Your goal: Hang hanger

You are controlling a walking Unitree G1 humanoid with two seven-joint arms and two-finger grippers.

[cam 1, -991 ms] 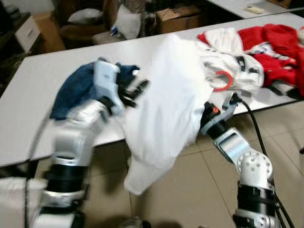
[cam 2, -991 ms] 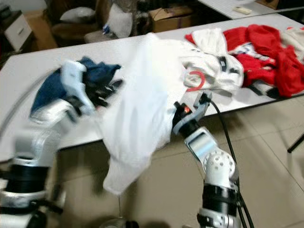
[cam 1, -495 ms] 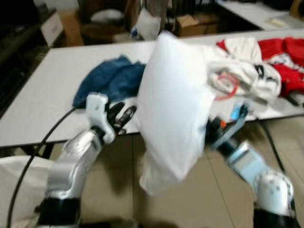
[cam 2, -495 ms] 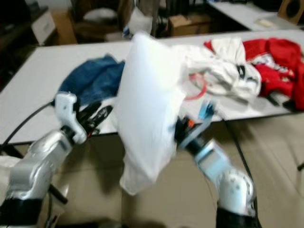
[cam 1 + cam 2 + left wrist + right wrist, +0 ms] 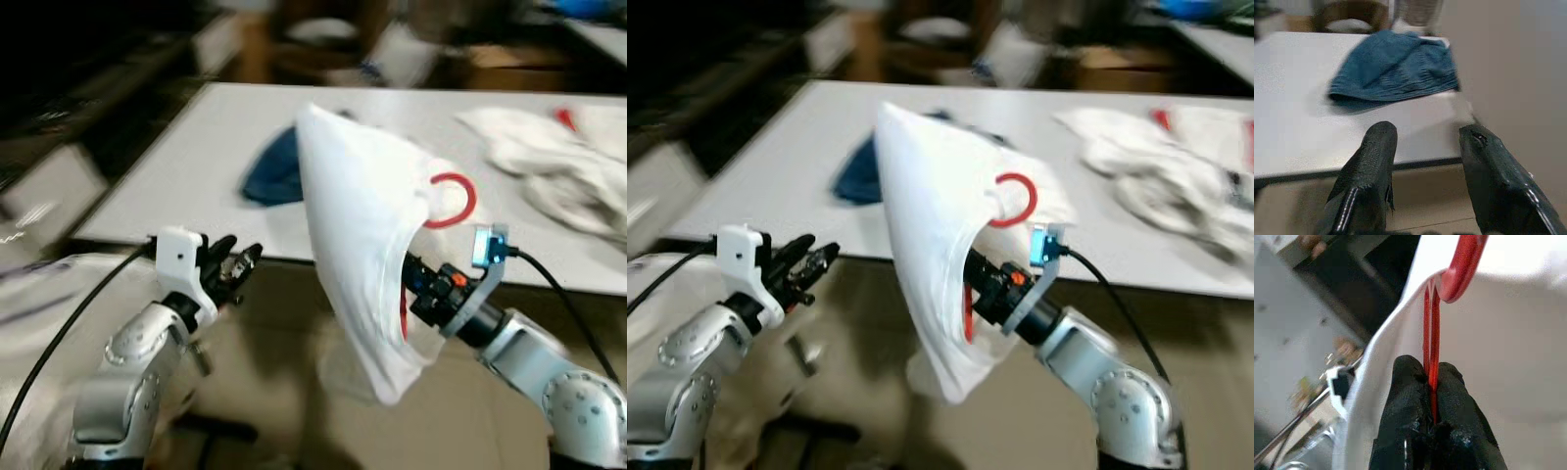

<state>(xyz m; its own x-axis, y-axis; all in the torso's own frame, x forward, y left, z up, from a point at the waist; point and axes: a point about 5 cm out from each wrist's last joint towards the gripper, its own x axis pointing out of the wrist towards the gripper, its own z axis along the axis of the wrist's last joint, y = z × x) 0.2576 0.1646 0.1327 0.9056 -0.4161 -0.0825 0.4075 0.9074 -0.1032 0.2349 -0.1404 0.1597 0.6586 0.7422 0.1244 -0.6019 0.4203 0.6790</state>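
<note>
A white garment hangs on a red hanger, whose hook curls out at the top. My right gripper is shut on the red hanger's thin bar inside the cloth, and holds it up before the white table. The right arm reaches in from the lower right. My left gripper is open and holds nothing, low at the left beside the garment. In the left wrist view its two black fingers stand apart, pointing at a blue cloth on the table.
The blue cloth lies on the table behind the garment. A heap of white clothes lies at the table's right. White fabric lies low at the left by my left arm. Boxes and dim clutter stand beyond the table.
The camera has swung left and the whole scene shifted. The garment on its hanger is lifted off the table, hook showing. My left gripper has dropped away from the cloth.
</note>
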